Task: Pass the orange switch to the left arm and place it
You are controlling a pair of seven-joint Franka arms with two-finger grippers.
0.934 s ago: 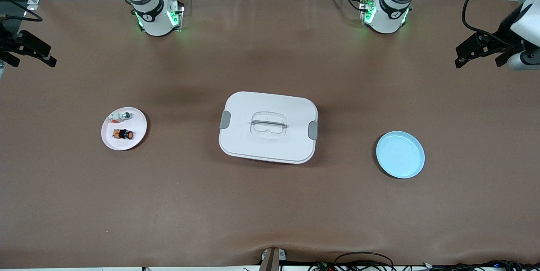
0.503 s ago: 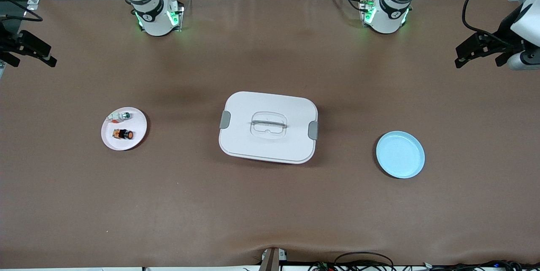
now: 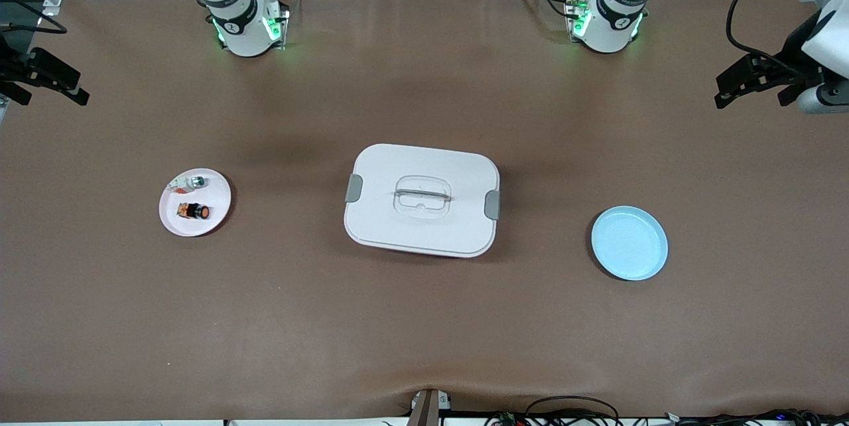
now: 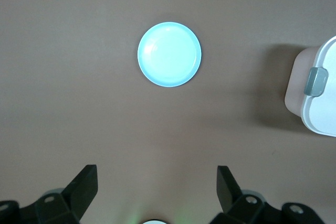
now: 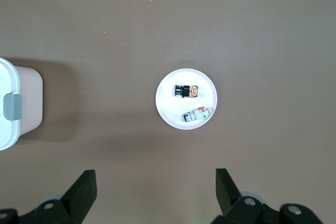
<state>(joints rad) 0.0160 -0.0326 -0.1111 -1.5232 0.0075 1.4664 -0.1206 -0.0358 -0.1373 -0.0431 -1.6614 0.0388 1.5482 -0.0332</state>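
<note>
My right gripper [image 3: 45, 77] hangs high over the right arm's end of the table, fingers [image 5: 84, 190] spread. The orange switch [image 3: 193, 212] lies on the white plate [image 3: 213, 217] beside what looks like 1 silver part [image 3: 195, 182]. The box [image 3: 422, 200] sits mid-table, then the blue plate [image 3: 629, 243]. My left gripper [image 3: 756, 81] waits, fingers [image 4: 85, 187] spread.

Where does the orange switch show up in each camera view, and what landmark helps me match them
Front view: orange switch lies on the white plate, toward the right arm's end of the table.
Left wrist view: not in it.
Right wrist view: on the same plate, mid-picture.
Shared landmark: the box, whose grey clip shows in all three.
</note>
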